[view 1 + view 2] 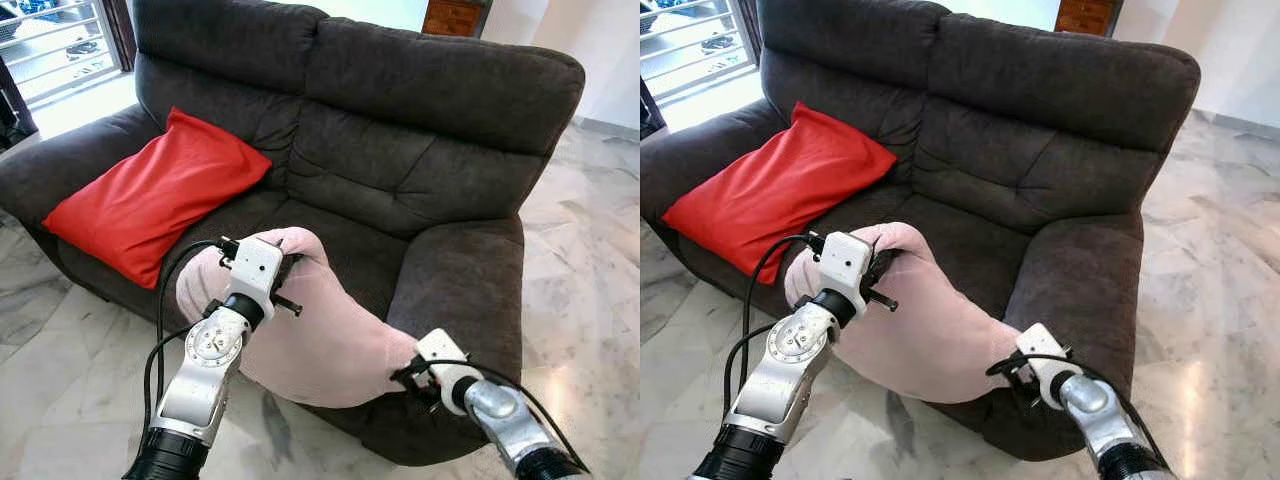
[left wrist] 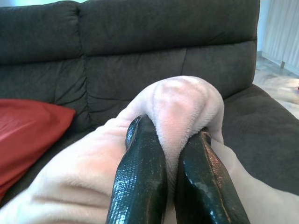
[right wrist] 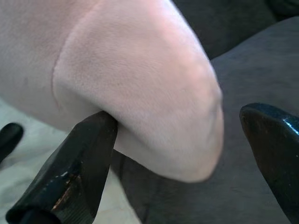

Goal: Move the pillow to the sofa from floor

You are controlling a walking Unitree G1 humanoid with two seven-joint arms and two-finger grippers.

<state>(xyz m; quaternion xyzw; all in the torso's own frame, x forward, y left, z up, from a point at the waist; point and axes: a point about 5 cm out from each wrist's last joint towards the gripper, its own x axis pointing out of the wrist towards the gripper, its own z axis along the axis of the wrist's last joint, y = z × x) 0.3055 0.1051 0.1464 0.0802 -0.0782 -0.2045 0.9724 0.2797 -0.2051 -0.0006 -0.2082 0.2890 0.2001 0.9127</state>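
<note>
A pale pink pillow (image 1: 325, 340) hangs across the front edge of the dark grey sofa (image 1: 420, 170), its upper end over the right seat cushion. My left gripper (image 2: 170, 135) is shut on that upper end, and a fold of plush bulges between its fingers (image 2: 142, 177). My right gripper (image 3: 182, 121) is open around the pillow's lower corner, next to the sofa's right armrest (image 1: 465, 290). One finger (image 3: 84, 154) touches the pillow and the other (image 3: 275, 140) stands apart from it.
A red pillow (image 1: 150, 195) leans on the left seat and armrest. Marble floor (image 1: 590, 260) surrounds the sofa. A barred window (image 1: 60, 45) is at the far left, and a wooden cabinet (image 1: 452, 15) stands behind the sofa.
</note>
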